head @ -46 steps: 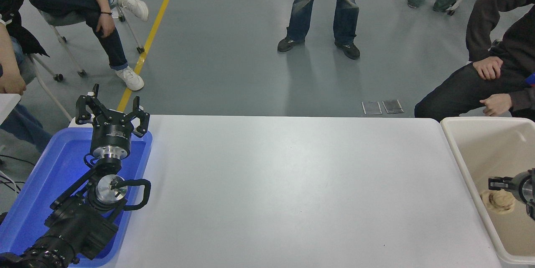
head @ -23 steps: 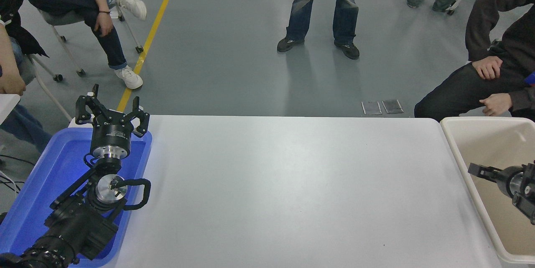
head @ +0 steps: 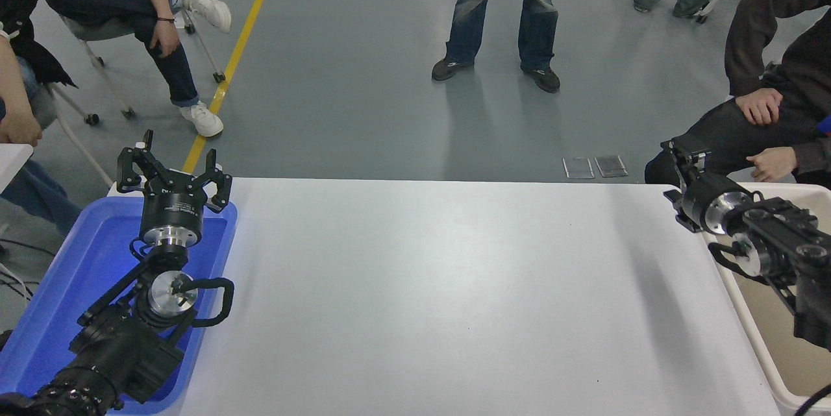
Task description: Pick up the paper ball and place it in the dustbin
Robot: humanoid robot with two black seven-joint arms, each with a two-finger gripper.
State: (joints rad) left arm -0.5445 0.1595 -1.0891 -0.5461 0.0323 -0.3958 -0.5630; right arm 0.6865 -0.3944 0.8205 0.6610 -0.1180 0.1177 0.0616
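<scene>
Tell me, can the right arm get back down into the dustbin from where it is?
Probably yes. The right gripper hangs above the table's far right corner, just beside the dustbin, whose top is open. Only the arm's own links cross over it. The paper ball is not visible now.

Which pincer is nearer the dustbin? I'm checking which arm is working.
The right. The right pincer hangs by the dustbin's far left corner; the left pincer is parked over the blue tray, across the table.

I can read nothing here; the small white print on my left wrist housing (head: 172, 211) is too fine.
</scene>
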